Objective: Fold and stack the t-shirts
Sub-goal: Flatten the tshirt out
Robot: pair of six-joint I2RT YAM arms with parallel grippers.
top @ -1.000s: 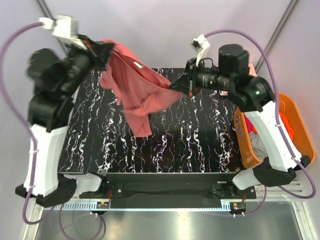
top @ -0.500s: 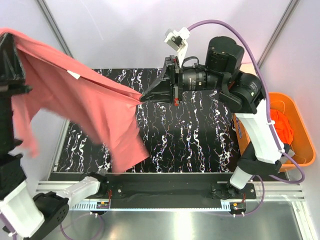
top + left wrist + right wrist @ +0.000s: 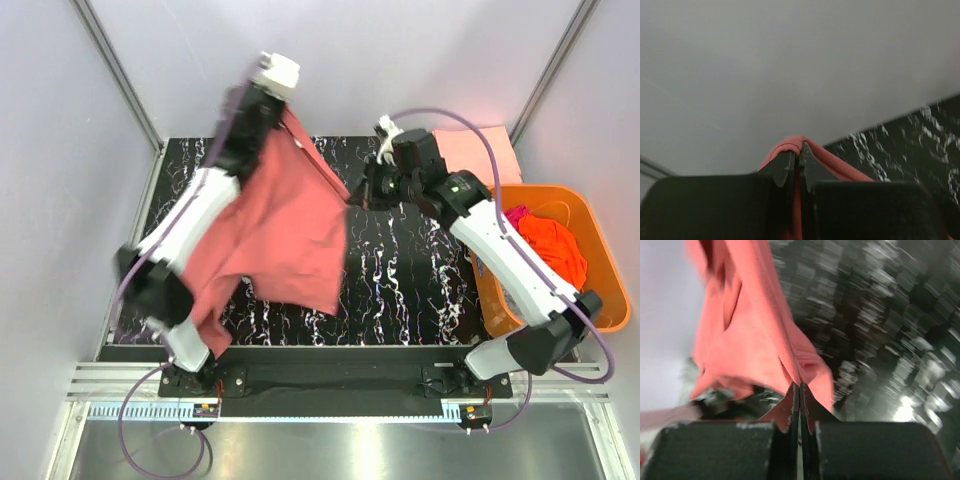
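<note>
Two grippers, left (image 3: 799, 150) and right (image 3: 800, 390), each clamp an edge of the salmon-pink t-shirt (image 3: 285, 230), holding it unfolded above the table (image 3: 420, 290), while a peach-pink t-shirt (image 3: 480, 150) lies apparently folded at the far corner and others wait in the basket (image 3: 614, 265).

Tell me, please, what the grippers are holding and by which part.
The left gripper and right gripper each pinch an edge of the salmon-pink t-shirt.
</note>
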